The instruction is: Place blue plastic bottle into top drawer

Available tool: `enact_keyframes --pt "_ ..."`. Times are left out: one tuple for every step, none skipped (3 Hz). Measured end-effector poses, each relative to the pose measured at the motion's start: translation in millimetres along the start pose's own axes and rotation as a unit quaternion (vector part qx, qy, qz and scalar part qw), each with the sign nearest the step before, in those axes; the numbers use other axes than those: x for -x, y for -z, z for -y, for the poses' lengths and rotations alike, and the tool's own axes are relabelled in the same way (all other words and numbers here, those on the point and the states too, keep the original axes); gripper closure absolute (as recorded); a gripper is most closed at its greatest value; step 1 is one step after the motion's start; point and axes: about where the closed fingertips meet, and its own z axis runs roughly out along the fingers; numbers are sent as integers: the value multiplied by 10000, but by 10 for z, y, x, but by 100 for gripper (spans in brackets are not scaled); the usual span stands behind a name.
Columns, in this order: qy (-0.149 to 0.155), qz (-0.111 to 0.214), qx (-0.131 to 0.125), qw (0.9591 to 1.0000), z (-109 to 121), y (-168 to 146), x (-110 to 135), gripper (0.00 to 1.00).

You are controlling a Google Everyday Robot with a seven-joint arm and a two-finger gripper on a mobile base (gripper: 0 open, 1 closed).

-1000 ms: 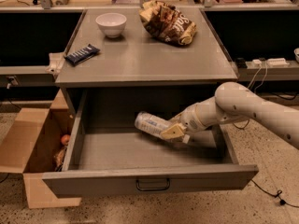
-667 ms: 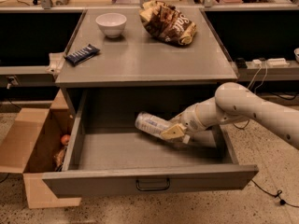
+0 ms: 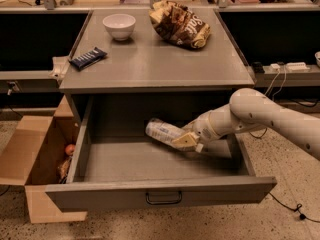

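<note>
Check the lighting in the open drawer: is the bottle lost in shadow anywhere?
Camera view: warm, even light with no glare. The back of the top drawer is dark under the cabinet top, yet the pale blue plastic bottle stands out against it. The gripper, inside the drawer at the bottle's right end and opening, casts a soft shadow on the drawer floor.

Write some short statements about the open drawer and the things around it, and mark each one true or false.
1. The wide grey metal top drawer is pulled open. True.
2. The gripper is opening at the clear plastic bottle with the pale blue label inside the drawer. True.
3. The white bowl sits in the drawer. False: it stands on the grey cabinet top.
4. The dark blue snack bar lies to the right of the bowl. False: it lies to its left.
</note>
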Motion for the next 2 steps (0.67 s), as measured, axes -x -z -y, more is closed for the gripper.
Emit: enact_keyframes --pt "0 0 0 10000 0 0 0 1" --pt "0 0 0 10000 0 0 0 0"
